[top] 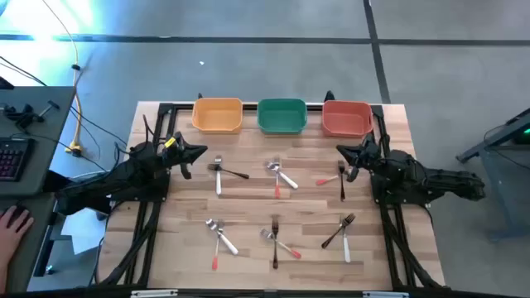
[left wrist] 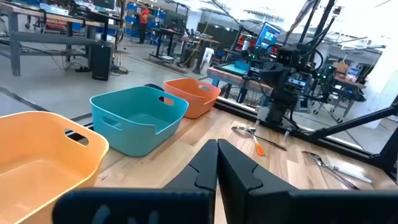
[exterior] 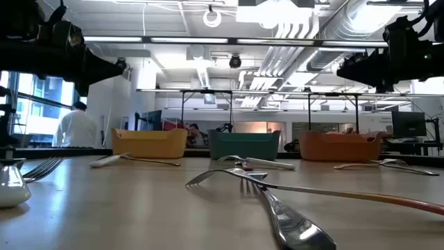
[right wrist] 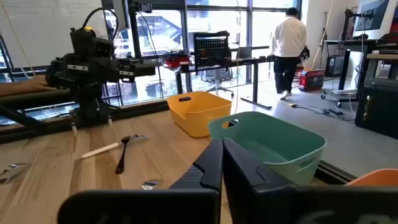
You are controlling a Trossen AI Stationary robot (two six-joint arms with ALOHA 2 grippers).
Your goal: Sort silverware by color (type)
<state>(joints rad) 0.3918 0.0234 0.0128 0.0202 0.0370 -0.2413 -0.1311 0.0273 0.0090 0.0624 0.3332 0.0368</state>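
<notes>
The silverware lies flat on the wooden table in crossed pairs. Three pairs form a far row [top: 219, 172] [top: 280, 175] [top: 334, 176] and three a near row [top: 219, 235] [top: 277, 240] [top: 341, 231], with black, white and red-orange handles. My left gripper [top: 203, 151] [left wrist: 216, 155] hovers shut above the table's left side, just left of the far-left pair. My right gripper [top: 339, 150] [right wrist: 222, 152] hovers shut at the right, near the far-right pair. In the low view both arms stay high above the tabletop.
A yellow bin [top: 217, 116], a green bin [top: 281, 116] and a red bin [top: 346, 118] stand in a row along the far edge. A person's hand [top: 12, 222], a keyboard and cables lie off the table's left side. Bare wood runs between the two rows.
</notes>
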